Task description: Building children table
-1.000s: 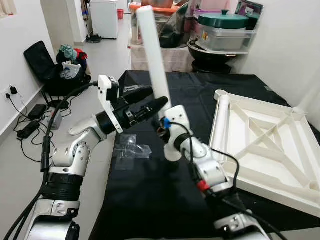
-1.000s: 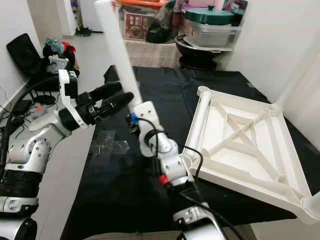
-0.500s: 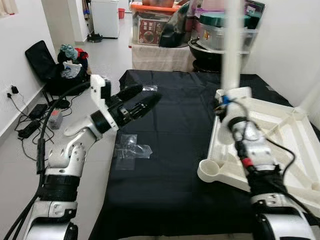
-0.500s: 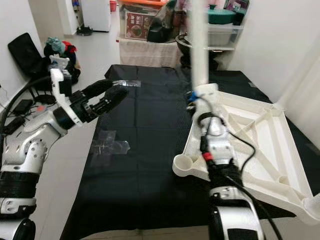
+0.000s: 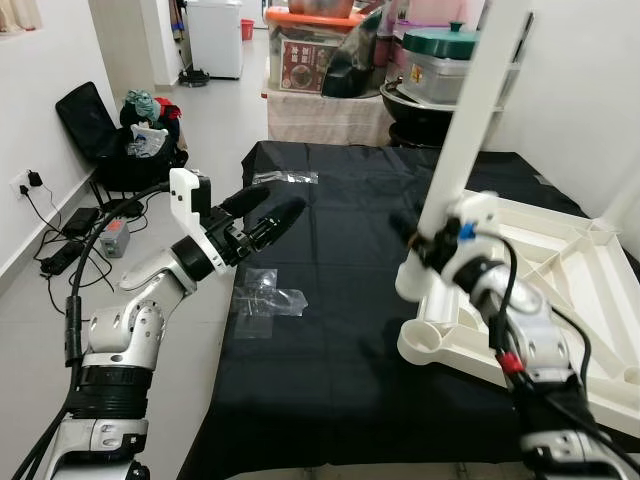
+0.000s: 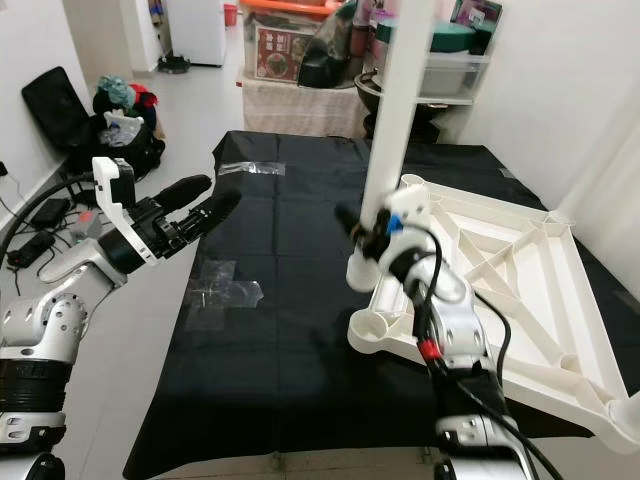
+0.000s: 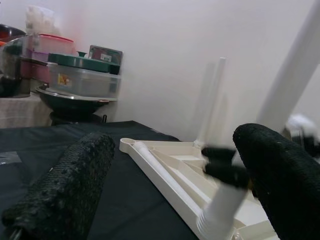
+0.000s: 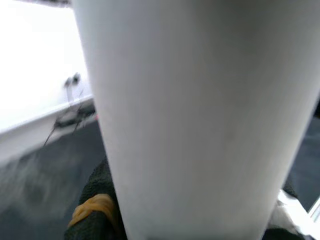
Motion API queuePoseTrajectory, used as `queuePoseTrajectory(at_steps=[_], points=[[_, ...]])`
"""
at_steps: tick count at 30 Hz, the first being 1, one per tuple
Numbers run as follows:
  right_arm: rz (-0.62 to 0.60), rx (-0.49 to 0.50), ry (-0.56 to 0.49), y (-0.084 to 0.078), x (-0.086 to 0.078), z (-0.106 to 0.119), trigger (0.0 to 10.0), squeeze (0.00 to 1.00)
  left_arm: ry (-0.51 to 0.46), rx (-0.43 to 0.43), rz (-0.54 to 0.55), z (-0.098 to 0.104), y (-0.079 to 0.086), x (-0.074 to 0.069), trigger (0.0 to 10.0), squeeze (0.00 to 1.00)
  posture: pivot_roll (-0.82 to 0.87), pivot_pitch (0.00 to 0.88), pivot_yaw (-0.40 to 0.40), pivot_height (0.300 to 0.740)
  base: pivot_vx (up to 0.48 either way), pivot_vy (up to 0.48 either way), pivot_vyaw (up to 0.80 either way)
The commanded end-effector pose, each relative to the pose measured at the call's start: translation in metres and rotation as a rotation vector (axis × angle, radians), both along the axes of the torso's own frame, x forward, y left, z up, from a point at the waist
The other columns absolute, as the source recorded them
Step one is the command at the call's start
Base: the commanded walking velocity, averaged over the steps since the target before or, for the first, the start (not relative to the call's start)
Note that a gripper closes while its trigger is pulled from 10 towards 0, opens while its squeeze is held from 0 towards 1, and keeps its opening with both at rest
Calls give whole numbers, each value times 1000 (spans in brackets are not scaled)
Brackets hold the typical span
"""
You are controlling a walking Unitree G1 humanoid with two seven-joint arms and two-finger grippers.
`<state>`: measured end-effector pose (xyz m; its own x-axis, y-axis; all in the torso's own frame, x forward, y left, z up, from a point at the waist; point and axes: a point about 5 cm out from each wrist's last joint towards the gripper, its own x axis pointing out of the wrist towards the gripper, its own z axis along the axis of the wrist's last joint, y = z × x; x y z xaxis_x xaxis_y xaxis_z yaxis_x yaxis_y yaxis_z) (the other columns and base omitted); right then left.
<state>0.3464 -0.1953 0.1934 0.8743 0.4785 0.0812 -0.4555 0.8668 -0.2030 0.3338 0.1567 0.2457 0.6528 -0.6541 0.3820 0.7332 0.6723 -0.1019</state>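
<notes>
The white table top point(image 5: 560, 262) lies upside down on the black cloth point(image 5: 330, 340), with its ribs facing up. My right gripper point(image 5: 425, 240) is shut on a long white table leg point(image 5: 470, 110), close up in the right wrist view point(image 8: 200, 110). The leg is tilted, its top leaning to the right, and its lower end hangs just above the near left corner socket point(image 5: 425, 342). My left gripper point(image 5: 275, 212) hovers over the cloth's left part, open with nothing between its fingers point(image 7: 70, 185), and points toward the leg point(image 7: 290, 85).
Strips of clear tape are stuck on the cloth. Storage boxes and a lidded pot point(image 5: 445, 45) crowd the back. On the floor at the left are a black bag with clothes point(image 5: 120, 130) and cables point(image 5: 70, 225).
My right arm has swung the leg from the middle of the cloth to the table top; it stood upright half a second ago and now tilts above the corner socket. My left gripper drew back leftward.
</notes>
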Motion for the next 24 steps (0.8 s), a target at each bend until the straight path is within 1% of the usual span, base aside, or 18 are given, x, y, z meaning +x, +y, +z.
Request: queuePoseTrajectory(at_steps=[1,2,5,7,8,13,18,20,21,22,23,24], points=[[1,-63,3,-14,-1,-7,0,0,16,17,19,-3,5,-2,10000,0,76,0,-82,740,0,0,0],[1,-63,3,-14,-1,-7,0,0,16,17,19,-3,5,-2,10000,0,76,0,-82,740,0,0,0],[3,-104,16,-27,-6,-10,0,0,23,18,29,-5,7,-3,10000,0,75,0,-80,740,0,0,0],[8,-128,19,-33,-11,-10,0,0,28,16,34,-6,7,-4,10000,0,70,0,-79,740,0,0,0],[13,-139,20,-34,-12,-11,0,0,30,15,35,-7,8,-4,10000,0,69,0,-78,740,0,0,0],[14,-131,29,-37,-17,-13,0,0,36,15,35,-8,7,-4,10000,0,66,0,-71,740,0,0,0],[29,-109,21,-35,-20,-12,0,0,40,16,35,-8,7,-3,10000,0,64,0,-66,740,0,0,0],[68,-104,-2,-26,-25,-11,0,0,41,20,32,-8,6,-2,10000,0,60,0,-59,740,0,0,0],[68,-104,-2,-26,-25,-11,0,0,41,20,32,-8,6,-2,10000,0,60,0,-59,740,0,0,0],[92,-104,-14,-18,-28,-11,0,0,42,21,30,-7,6,-1,10000,0,58,0,-55,740,0,0,0],[137,-108,-26,-8,-33,-11,0,0,44,23,26,-7,4,0,10000,0,58,0,-57,740,0,0,0],[137,-108,-26,-8,-33,-11,0,0,44,23,26,-7,4,0,10000,0,58,0,-57,740,0,0,0]])
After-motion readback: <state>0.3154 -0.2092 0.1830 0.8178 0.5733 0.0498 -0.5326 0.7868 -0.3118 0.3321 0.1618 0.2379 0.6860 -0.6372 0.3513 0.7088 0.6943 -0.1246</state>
